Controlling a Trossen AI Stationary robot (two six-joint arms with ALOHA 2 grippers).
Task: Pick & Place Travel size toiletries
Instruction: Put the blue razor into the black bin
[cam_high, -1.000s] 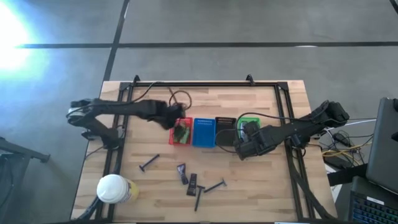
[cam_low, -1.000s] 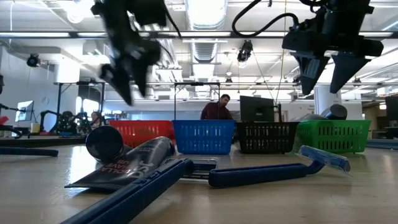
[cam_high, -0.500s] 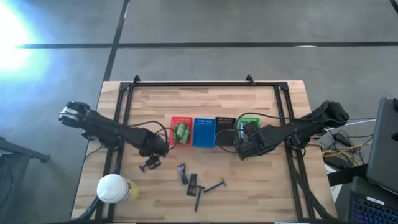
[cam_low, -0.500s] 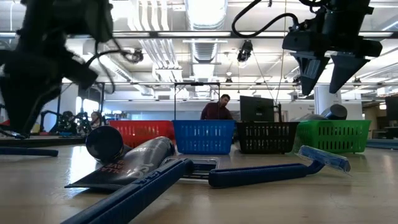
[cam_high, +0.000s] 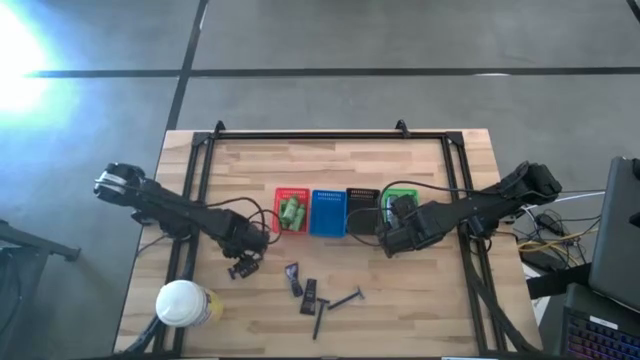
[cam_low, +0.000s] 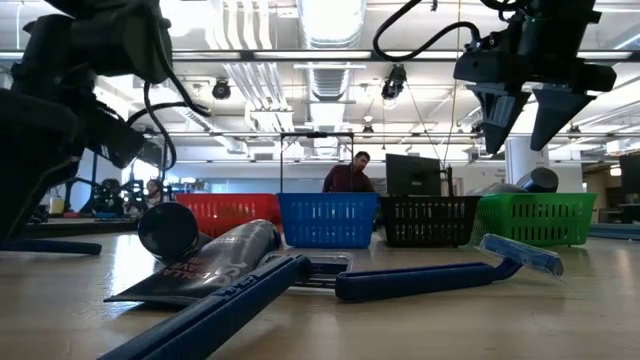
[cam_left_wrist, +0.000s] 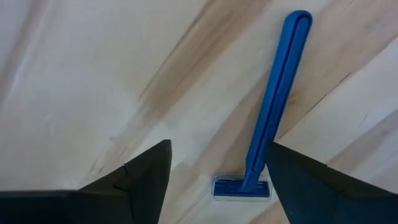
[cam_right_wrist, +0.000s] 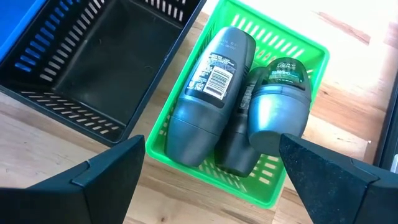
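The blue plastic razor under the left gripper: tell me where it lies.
In the high view the blue plastic razor lies flat on the wooden table, left of centre, below the red basket, under the open left gripper.

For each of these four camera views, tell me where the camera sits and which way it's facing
High: above, straight down; both arms, left gripper over a blue razor.
Low: tabletop height, level toward the baskets; right gripper hangs above.
Left wrist: down past open fingers at that razor.
Right wrist: down at grey bottles in the green basket, which high and low views share.
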